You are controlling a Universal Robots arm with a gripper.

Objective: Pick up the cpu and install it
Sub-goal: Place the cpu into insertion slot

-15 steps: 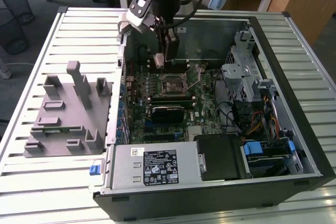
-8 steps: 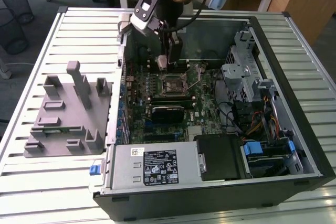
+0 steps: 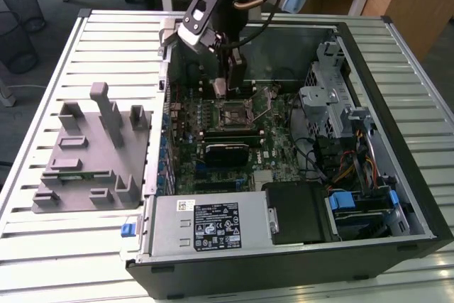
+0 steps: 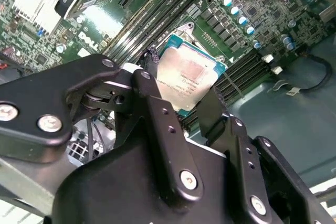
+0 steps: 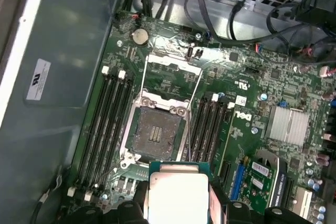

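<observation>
The cpu, a flat square chip with a silvery top and a thin dark rim, sits between the black fingers of my gripper, which is shut on its edges. In the first wrist view the cpu hangs in the gripper just off one side of the bare black socket, whose metal frame is flipped up. In the exterior view the gripper hovers inside the open computer case, a little above and to the exterior view's left of the socket.
Memory slots flank the socket on both sides. A finned heatsink and cables lie nearby. A drive cage and power supply fill the case. A grey fixture block stands on the slatted table.
</observation>
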